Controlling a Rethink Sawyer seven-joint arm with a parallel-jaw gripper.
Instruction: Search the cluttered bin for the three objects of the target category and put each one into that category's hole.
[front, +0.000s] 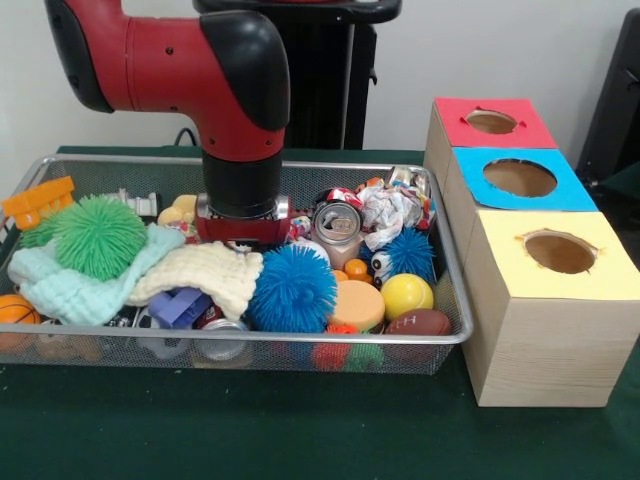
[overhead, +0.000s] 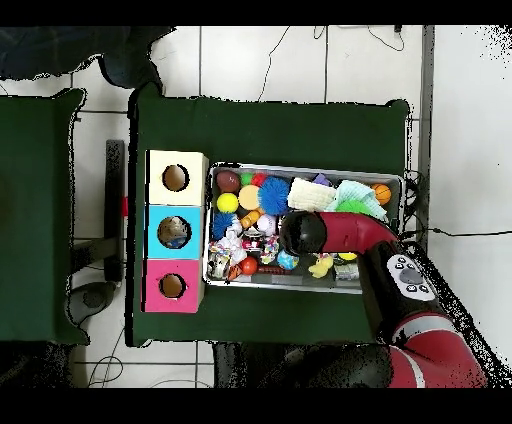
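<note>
**Arm down in bin, gripper tips hidden**

Red/black arm (front: 240, 110) reaches down into the wire-mesh bin (front: 455, 300), roughly mid-bin. Gripper (front: 243, 235): only its red base shows in front view, sitting behind a cream cloth (front: 205, 275); fingertips buried in clutter, so can't tell if spread, closed or pinching anything. Overhead no help: arm's black elbow covers that spot.

Target category not evident from the frames. Bin contents visible: green spiky ball (front: 98, 235) at left on a mint cloth (front: 75, 290), blue spiky ball (front: 292, 288) centre front, smaller blue spiky ball (front: 410, 252) w/ googly eyes, yellow ball (front: 406, 295), mini football (front: 418, 322), mini basketball (front: 15, 310) cut off at left edge, dented can (front: 337, 228), crumpled paper (front: 388, 212), orange disc (front: 358, 305), purple plastic piece (front: 180, 305). Items under front mesh wall blurred, hard to ID.

Beside bin: wooden box (front: 540, 350) w/ three holes – red-top hole (front: 491, 122), blue-top hole (front: 519, 178), yellow-top hole (front: 560, 252). In overhead, something sits inside blue hole, not identifiable.
</note>
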